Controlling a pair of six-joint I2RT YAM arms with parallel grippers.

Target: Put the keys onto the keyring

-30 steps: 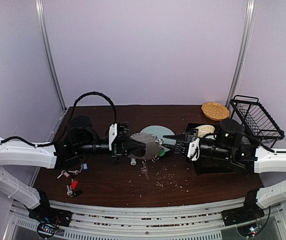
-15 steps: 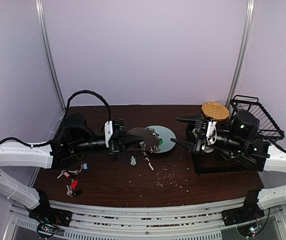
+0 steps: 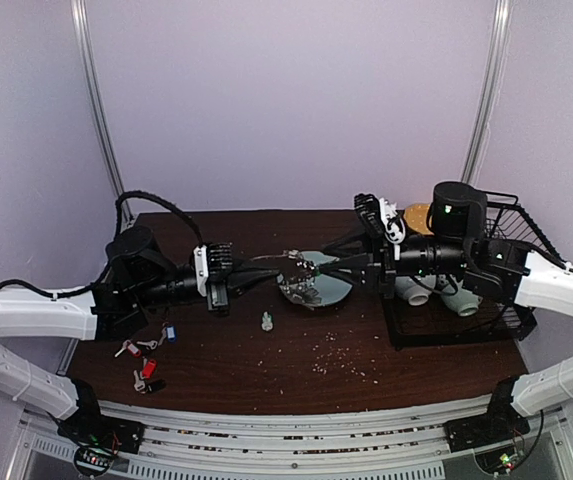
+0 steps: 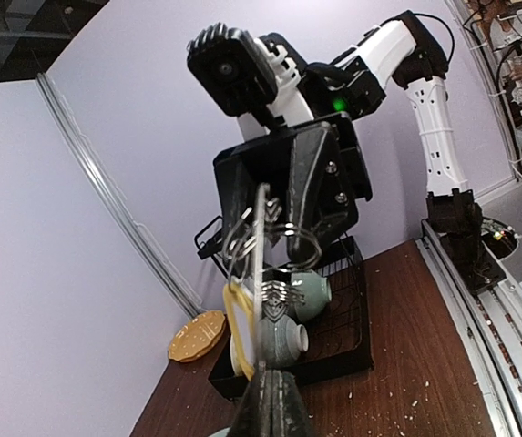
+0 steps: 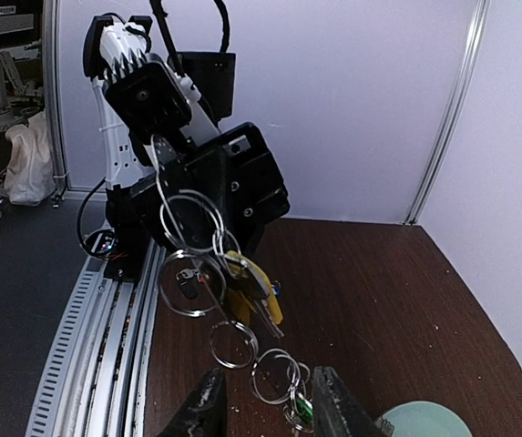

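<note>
Our left gripper (image 4: 268, 411) has its fingers pressed tight together on the rim of the keyring (image 4: 261, 264), which in the left wrist view rises edge-on from the pinch as a thin grey strip. On that loop hang a yellow-tagged key (image 4: 236, 319) and a tangle of small split rings (image 4: 290, 238). Facing it, our right gripper (image 5: 270, 411) has its fingers (image 5: 208, 408) spread, one on each side of a short chain of those rings that dangles below the yellow tag. We cannot tell whether either pad touches the metal. From above, the two grippers meet nose to nose over the middle of the dark wooden table (image 3: 366, 370), with the keyring held in the air above the near edge of the pale green plate (image 3: 334, 292). A tiny clear bottle (image 3: 267, 321) lies on the wood just in front of the plate. Well apart, by the left arm, the loose keys (image 3: 146, 362) with red and blue tags lie on the table. To the right, a black dish rack (image 3: 436, 330) holds pale mugs (image 3: 416, 290).
</note>
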